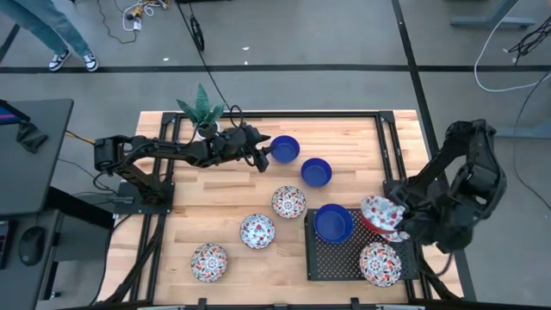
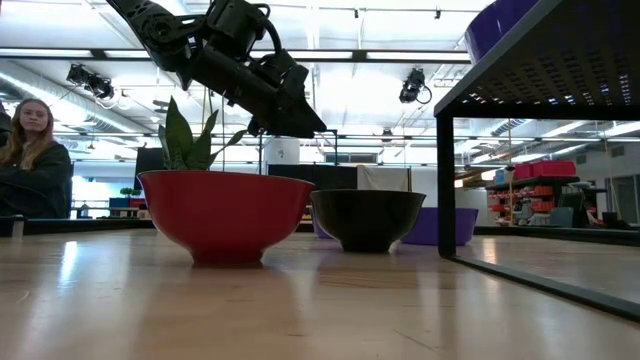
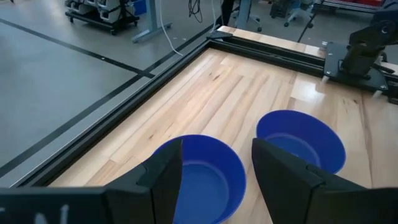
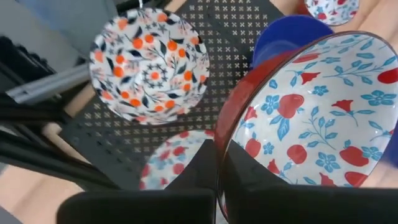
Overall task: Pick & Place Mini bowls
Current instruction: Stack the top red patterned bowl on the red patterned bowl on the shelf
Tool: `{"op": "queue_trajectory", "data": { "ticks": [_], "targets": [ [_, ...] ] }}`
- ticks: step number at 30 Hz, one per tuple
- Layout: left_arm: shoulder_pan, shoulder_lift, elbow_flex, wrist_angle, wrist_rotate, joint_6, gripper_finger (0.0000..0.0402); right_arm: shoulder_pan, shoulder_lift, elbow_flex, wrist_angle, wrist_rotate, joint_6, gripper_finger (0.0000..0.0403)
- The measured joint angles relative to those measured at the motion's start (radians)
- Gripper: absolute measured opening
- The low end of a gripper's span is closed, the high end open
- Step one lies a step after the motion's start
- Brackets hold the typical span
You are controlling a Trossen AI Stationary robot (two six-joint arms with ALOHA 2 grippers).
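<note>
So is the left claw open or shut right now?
Open. The left claw hangs spread over a blue bowl, its rim showing between the fingers.

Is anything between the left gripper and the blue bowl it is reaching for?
Nothing visible. The left gripper is open beside the blue bowl at the table's far edge, and its wrist view shows that bowl right between the fingers with another blue bowl beside it.

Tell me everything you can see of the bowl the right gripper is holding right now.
The held bowl is small and round, glossy like ceramic: red outside, white inside with red and blue flowers. The right gripper is clamped on its rim, holding it tilted above the right edge of the black perforated rack, beside the solid blue bowl. No chips or contents show.
</note>
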Motion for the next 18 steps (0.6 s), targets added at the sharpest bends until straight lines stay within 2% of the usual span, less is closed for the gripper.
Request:
{"op": "queue_trajectory", "data": {
  "ticks": [9,13,18],
  "targets": [
    [0.000,0.000,0.000,0.000,-0.002,0.003,0.0197,0.104,-0.004,-0.010,0.003,0.003,0.284,0.0000],
    [0.000,0.000,0.000,0.000,-0.002,0.005,0.0197,0.130,-0.010,-0.078,-0.001,-0.054,0.367,0.0000],
    [0.000,0.000,0.000,0.000,-0.002,0.005,0.0197,0.154,-0.013,-0.144,-0.001,-0.066,0.419,0.0000]
  ]
}}
